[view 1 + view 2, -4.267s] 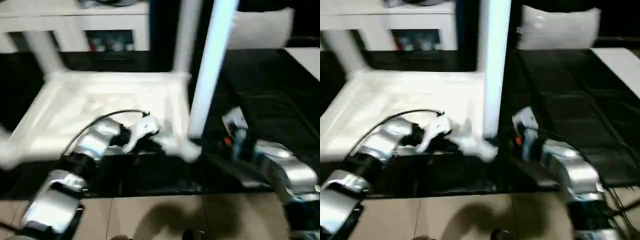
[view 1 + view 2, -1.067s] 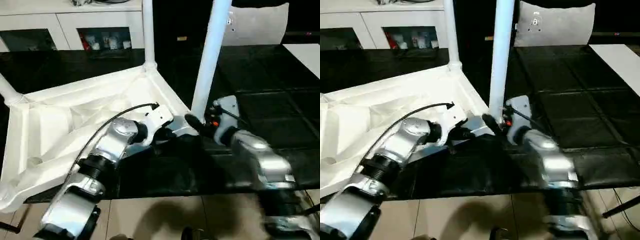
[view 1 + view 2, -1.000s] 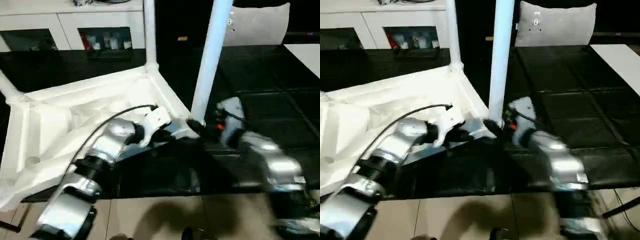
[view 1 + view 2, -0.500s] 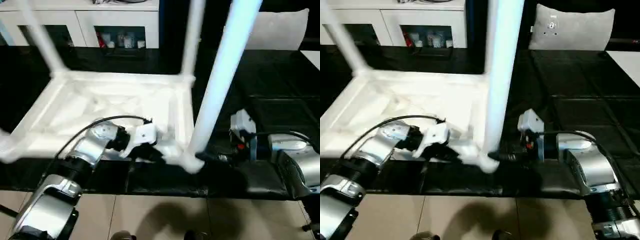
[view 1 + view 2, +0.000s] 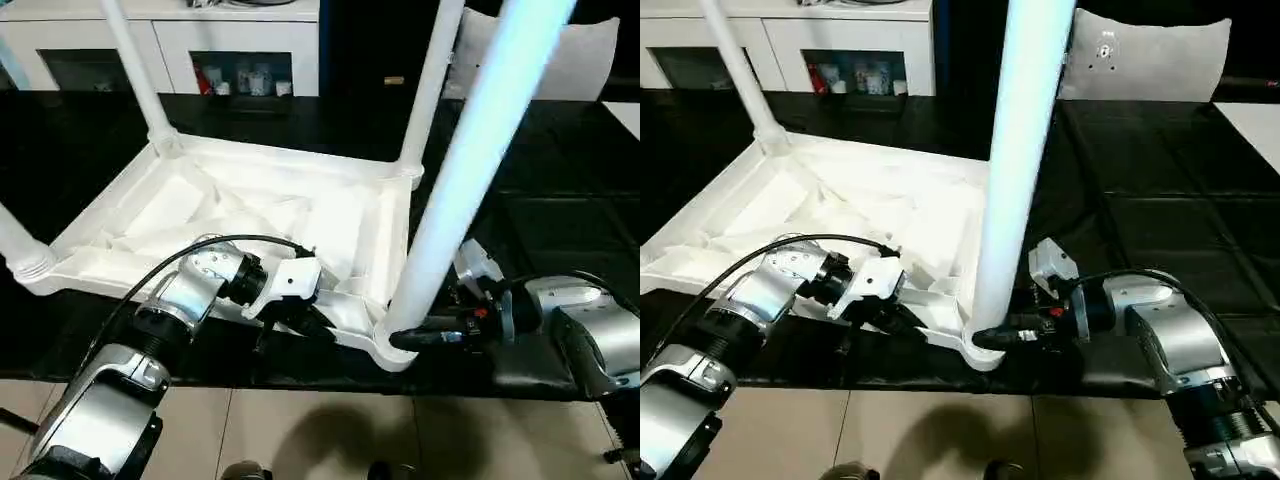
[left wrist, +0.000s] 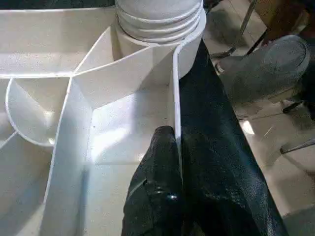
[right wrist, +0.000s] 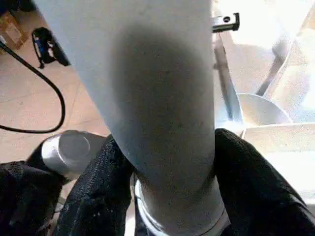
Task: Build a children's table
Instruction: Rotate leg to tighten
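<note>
Step in hand: while the small white plastic children's table (image 5: pixel 250 215) lies upside down on the black-covered worktop (image 5: pixel 560 170), the right gripper (image 5: pixel 1012 334) clasps the base of the near round tapered white leg (image 5: pixel 1015 150) at its corner socket.
Left gripper (image 6: pixel 170 162): pinches the top's rim wall.
Next move: judged, press or twist the leg fully home.
Change: 0.5 s earlier the top sat squarer; now its right side is angled nearer.

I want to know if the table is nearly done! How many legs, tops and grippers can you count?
legs: 4
top: 1
grippers: 2, the left gripper and the right gripper
Total: 7
</note>
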Motion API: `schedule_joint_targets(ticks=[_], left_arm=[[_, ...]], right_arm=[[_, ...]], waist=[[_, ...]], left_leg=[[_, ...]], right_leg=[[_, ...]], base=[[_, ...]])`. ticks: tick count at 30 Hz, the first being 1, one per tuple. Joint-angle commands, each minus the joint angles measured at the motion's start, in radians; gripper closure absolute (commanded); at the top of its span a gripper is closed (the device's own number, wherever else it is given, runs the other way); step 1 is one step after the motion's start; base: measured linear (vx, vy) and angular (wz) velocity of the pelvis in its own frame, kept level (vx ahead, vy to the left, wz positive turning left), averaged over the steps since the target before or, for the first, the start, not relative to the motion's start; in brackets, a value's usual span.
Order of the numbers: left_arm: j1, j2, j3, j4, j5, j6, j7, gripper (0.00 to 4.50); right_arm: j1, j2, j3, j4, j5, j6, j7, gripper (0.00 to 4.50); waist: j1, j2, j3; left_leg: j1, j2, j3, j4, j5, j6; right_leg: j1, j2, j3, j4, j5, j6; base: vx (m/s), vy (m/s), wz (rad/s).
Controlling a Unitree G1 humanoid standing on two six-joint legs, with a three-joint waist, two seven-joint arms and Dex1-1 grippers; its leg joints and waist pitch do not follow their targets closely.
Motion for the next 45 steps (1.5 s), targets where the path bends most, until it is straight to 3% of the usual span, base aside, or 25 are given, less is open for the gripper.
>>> schedule_joint_targets(ticks=[1,7,10,16,18,21,23,25,26,28,29,30,33,36,40,43,45], left_arm=[[-0.028,-0.001,0.000,-0.014,-0.017,-0.021,-0.019,4.50],[-0.023,-0.004,0.017,-0.009,-0.029,0.023,0.001,4.50],[-0.026,-0.026,0.041,-0.012,-0.018,0.122,0.098,4.50],[-0.021,-0.068,0.061,-0.049,-0.003,0.224,0.222,4.50],[-0.030,-0.124,0.084,-0.060,0.016,0.304,0.365,4.50],[-0.044,-0.168,0.105,-0.058,0.030,0.358,0.477,4.50],[-0.059,-0.198,0.120,-0.046,0.042,0.377,0.561,4.50],[-0.067,-0.215,0.129,-0.041,0.047,0.390,0.609,4.50],[-0.076,-0.232,0.142,-0.038,0.050,0.401,0.659,4.50],[-0.077,-0.245,0.152,-0.062,0.049,0.416,0.694,4.50],[-0.073,-0.249,0.156,-0.076,0.051,0.426,0.701,4.50],[-0.070,-0.251,0.158,-0.086,0.053,0.432,0.703,4.50],[-0.058,-0.234,0.150,-0.103,0.055,0.421,0.680,4.50],[-0.049,-0.211,0.141,-0.107,0.051,0.399,0.651,4.50],[-0.038,-0.161,0.126,-0.095,0.039,0.336,0.574,4.50],[-0.033,-0.142,0.121,-0.092,0.033,0.325,0.532,4.50],[-0.026,-0.117,0.105,-0.092,0.028,0.277,0.461,4.50]], right_arm=[[-0.010,-0.008,0.006,-0.014,0.026,0.020,0.029,2.29],[0.017,0.013,-0.013,-0.054,0.070,0.073,0.001,2.41],[0.033,0.083,-0.032,-0.092,0.062,0.136,-0.157,2.41],[-0.001,0.223,-0.069,-0.060,-0.019,0.149,-0.440,2.43],[-0.043,0.330,-0.091,-0.013,-0.083,0.174,-0.651,2.43],[-0.078,0.410,-0.115,0.028,-0.122,0.197,-0.815,2.44],[-0.102,0.456,-0.135,0.062,-0.140,0.191,-0.914,2.44],[-0.117,0.484,-0.147,0.083,-0.149,0.176,-0.974,2.44],[-0.129,0.506,-0.157,0.104,-0.161,0.154,-1.025,2.44],[-0.138,0.528,-0.175,0.122,-0.163,0.085,-1.051,1.78],[-0.141,0.539,-0.186,0.125,-0.167,0.061,-1.053,1.78],[-0.142,0.546,-0.193,0.126,-0.169,0.049,-1.053,1.67],[-0.135,0.536,-0.199,0.106,-0.166,0.041,-1.029,1.36],[-0.118,0.509,-0.195,0.079,-0.151,0.030,-0.982,1.11],[-0.063,0.404,-0.171,0.018,-0.110,0.029,-0.817,0.76],[-0.040,0.346,-0.162,-0.002,-0.096,0.030,-0.727,0.47],[-0.020,0.277,-0.153,-0.011,-0.091,0.015,-0.623,0.32]], waist=[[-0.002,-0.022,-0.079],[0.000,-0.022,-0.075],[-0.003,-0.021,-0.072],[-0.044,-0.021,-0.066],[-0.068,-0.023,-0.064],[-0.085,-0.026,-0.066],[-0.096,-0.022,-0.070],[-0.095,-0.020,-0.071],[-0.093,-0.018,-0.073],[-0.089,-0.017,-0.077],[-0.087,-0.016,-0.079],[-0.085,-0.012,-0.082],[-0.082,-0.007,-0.088],[-0.081,-0.009,-0.087],[-0.071,-0.012,-0.082],[-0.070,-0.011,-0.079],[-0.057,-0.010,-0.076]], left_leg=[[-0.004,0.012,0.013,-0.063,-0.094,0.123],[-0.003,0.010,0.014,-0.065,-0.112,0.111],[-0.004,0.007,0.012,-0.067,-0.118,0.093],[-0.009,-0.006,0.008,-0.068,-0.154,0.058],[-0.013,-0.010,0.007,-0.065,-0.156,0.048],[-0.010,-0.020,0.007,-0.060,-0.162,0.051],[-0.009,-0.015,0.007,-0.061,-0.150,0.061],[-0.004,-0.013,0.009,-0.061,-0.143,0.070],[-0.008,-0.011,0.009,-0.063,-0.128,0.085],[-0.010,-0.007,0.008,-0.064,-0.105,0.094],[-0.009,-0.005,0.008,-0.064,-0.098,0.098],[-0.011,-0.002,0.007,-0.063,-0.077,0.110],[-0.013,0.000,0.005,-0.057,0.000,0.150],[-0.013,-0.001,0.008,-0.055,-0.001,0.178],[-0.012,0.000,0.010,-0.057,-0.055,0.177],[-0.011,0.000,0.011,-0.059,-0.085,0.150],[-0.005,0.003,0.011,-0.062,-0.115,0.130]], right_leg=[[0.083,-0.044,0.045,-0.066,-0.348,-0.144],[0.082,-0.044,0.044,-0.072,-0.392,-0.129],[0.083,-0.045,0.041,-0.077,-0.428,-0.109],[0.082,-0.040,0.030,-0.096,-0.526,-0.051],[0.079,-0.038,0.026,-0.095,-0.543,-0.046],[0.080,-0.037,0.018,-0.110,-0.577,-0.024],[0.077,-0.036,0.021,-0.104,-0.544,-0.044],[0.073,-0.036,0.025,-0.104,-0.518,-0.054],[0.078,-0.036,0.029,-0.097,-0.467,-0.076],[0.081,-0.037,0.033,-0.086,-0.404,-0.099],[0.082,-0.039,0.034,-0.083,-0.382,-0.110],[0.085,-0.039,0.038,-0.071,-0.299,-0.146],[0.089,-0.039,0.043,-0.048,-0.141,-0.210],[0.092,-0.041,0.044,-0.046,-0.119,-0.235],[0.094,-0.042,0.044,-0.056,-0.201,-0.208],[0.092,-0.043,0.043,-0.067,-0.279,-0.180],[0.087,-0.041,0.043,-0.075,-0.341,-0.155]], base=[[0.000,0.000,0.00],[0.000,0.000,0.00],[0.000,0.000,0.00],[0.000,0.000,0.00],[0.000,0.000,0.00],[0.000,0.000,0.00],[0.000,0.000,0.00],[0.000,0.000,0.00],[0.000,0.000,0.00],[0.000,0.000,0.00],[0.000,0.000,0.00],[0.000,0.000,0.00],[0.000,0.000,0.00],[0.000,0.000,0.00],[0.000,0.000,0.00],[0.000,0.000,0.00],[0.000,0.000,0.00]])
